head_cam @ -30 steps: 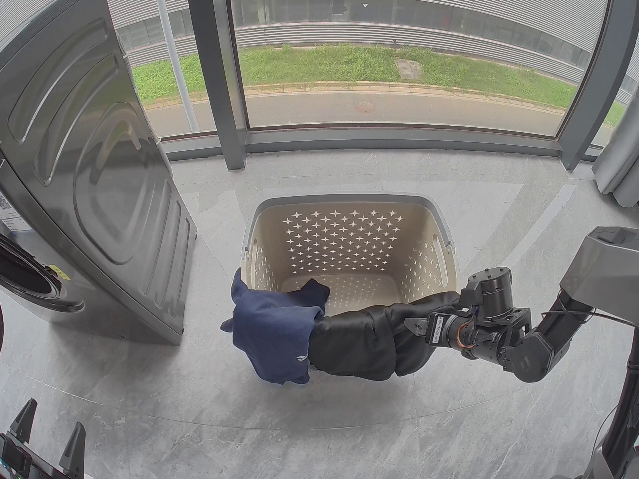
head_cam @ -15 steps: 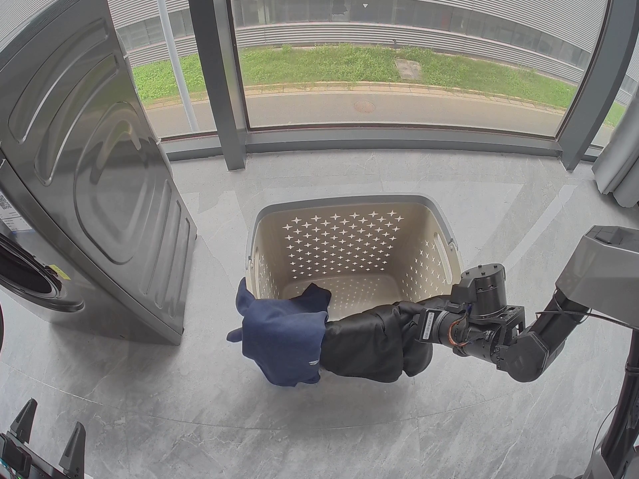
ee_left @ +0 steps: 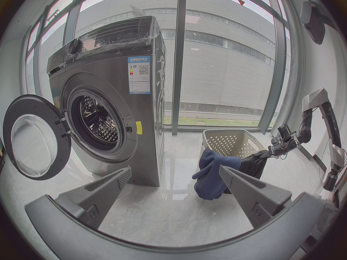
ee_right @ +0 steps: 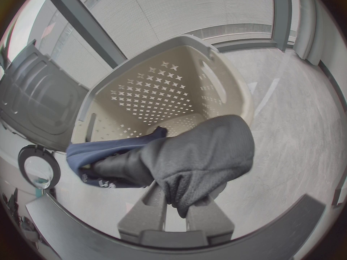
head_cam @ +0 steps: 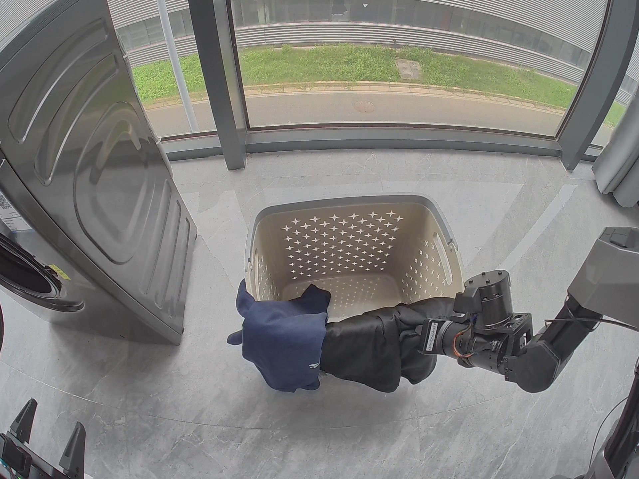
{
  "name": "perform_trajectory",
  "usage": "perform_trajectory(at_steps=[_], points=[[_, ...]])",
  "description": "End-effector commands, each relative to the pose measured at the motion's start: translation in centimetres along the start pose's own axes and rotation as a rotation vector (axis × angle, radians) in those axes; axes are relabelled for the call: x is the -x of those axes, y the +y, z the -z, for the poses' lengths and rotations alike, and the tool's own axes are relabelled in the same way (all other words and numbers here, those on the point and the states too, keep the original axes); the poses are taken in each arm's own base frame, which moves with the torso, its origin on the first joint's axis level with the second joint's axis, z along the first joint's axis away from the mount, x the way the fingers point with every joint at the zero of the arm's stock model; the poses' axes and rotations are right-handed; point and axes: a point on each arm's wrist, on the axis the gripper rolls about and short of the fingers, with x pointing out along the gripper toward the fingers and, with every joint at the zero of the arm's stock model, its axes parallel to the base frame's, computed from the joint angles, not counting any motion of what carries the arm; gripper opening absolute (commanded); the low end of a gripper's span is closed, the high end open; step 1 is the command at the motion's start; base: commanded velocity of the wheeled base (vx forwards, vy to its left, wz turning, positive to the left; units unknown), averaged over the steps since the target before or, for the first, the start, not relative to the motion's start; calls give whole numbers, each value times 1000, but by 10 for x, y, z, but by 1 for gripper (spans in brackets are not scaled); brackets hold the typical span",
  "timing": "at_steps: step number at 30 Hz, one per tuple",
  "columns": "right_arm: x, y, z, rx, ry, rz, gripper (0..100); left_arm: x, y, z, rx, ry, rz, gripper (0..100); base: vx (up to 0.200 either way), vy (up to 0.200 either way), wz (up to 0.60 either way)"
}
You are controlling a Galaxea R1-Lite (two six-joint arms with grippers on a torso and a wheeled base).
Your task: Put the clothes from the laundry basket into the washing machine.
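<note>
A beige laundry basket (head_cam: 346, 202) stands on the floor in front of me. A black garment (head_cam: 369, 347) hangs over its near rim, and my right gripper (head_cam: 426, 336) is shut on its right end. In the right wrist view the black garment (ee_right: 195, 156) bunches over the shut right gripper (ee_right: 177, 201). A dark blue garment (head_cam: 283, 344) drapes over the near left rim, touching the black one. The washing machine (ee_left: 108, 102) stands at the left, its round door (ee_left: 34, 138) swung open and its drum (ee_left: 95, 121) showing. My left gripper (head_cam: 53, 417) is open and low at the near left, holding nothing.
The machine's grey side panel (head_cam: 100, 167) rises close to the basket's left. Tall window frames (head_cam: 216, 68) run behind the basket, and a curtain (head_cam: 619, 161) hangs at the far right. Bare grey floor (head_cam: 299, 427) lies between me and the basket.
My right gripper has shifted slightly toward me and up with the black garment. The blue garment has slid a little to the right along the rim. The left gripper has not moved.
</note>
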Motion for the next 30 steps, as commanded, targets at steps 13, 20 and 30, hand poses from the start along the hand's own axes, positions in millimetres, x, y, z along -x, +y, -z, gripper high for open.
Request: perform_trajectory(at_steps=[13,20,30], points=[[104,21,-40,-29,-223,-176,0,0,0,5,1,0,-1,100,0,0,0],[151,36,-47,-2,-312,-295,0,0,0,4,-1,-2,-1,100,0,0,0],[171,36,-55,97,-399,-311,0,0,0,4,-4,-2,-1,100,0,0,0]])
